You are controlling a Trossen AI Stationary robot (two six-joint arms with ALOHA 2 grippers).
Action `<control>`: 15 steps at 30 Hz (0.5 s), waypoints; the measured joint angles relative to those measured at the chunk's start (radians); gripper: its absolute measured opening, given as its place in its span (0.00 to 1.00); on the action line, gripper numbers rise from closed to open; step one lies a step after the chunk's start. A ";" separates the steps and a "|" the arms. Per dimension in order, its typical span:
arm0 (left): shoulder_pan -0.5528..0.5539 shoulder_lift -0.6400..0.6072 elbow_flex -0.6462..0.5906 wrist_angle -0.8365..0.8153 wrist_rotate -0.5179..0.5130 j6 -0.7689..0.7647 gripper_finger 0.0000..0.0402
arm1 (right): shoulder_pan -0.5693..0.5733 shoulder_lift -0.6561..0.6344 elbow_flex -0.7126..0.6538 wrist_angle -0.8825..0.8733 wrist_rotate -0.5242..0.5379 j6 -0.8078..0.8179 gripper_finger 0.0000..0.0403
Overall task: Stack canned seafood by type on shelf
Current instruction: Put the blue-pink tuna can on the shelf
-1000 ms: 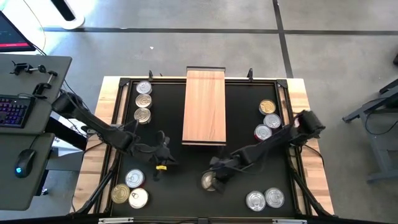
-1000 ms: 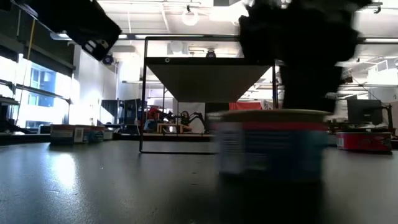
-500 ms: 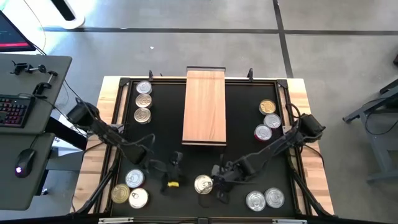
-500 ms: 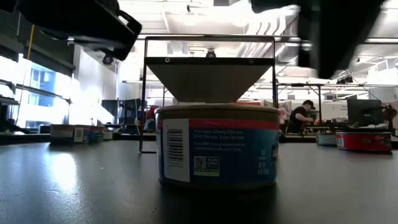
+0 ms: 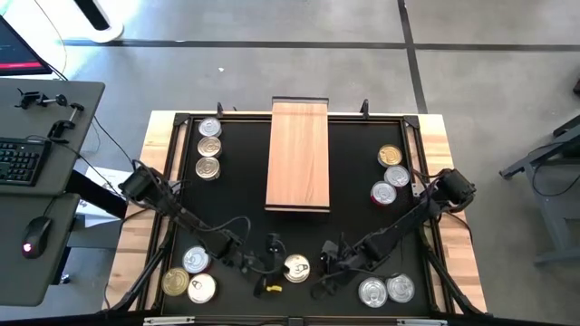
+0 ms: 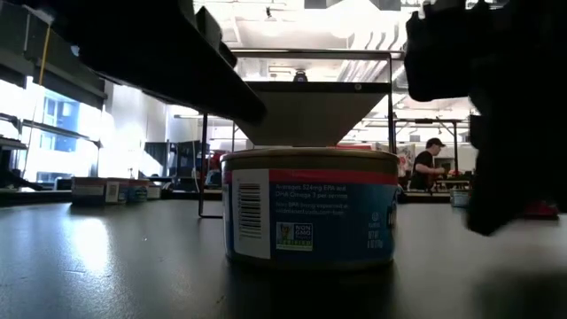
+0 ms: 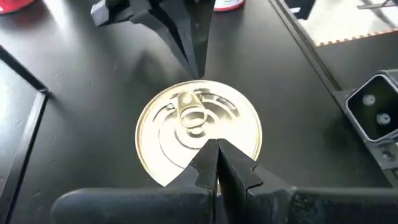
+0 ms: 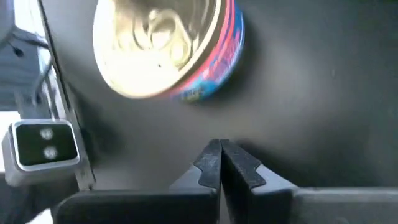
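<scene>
Flat round gold-lidded tin with red-and-blue label [image 5: 296, 267] stands upright, alone, near table's front edge. Long light-brown wooden board [image 5: 298, 155] lies bare at centre-back. Other silver and gold tins cluster at four corners.

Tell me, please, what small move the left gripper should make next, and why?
Probably open it. The left gripper is shut and sits at the edge of the gold-lidded tin, which stands alone on the table, not on the shelf. The right gripper is shut and apart from it.
</scene>
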 joint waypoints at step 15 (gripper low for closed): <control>0.020 0.005 0.004 -0.104 -0.056 0.049 0.00 | -0.013 -0.002 0.004 0.047 0.064 0.011 0.00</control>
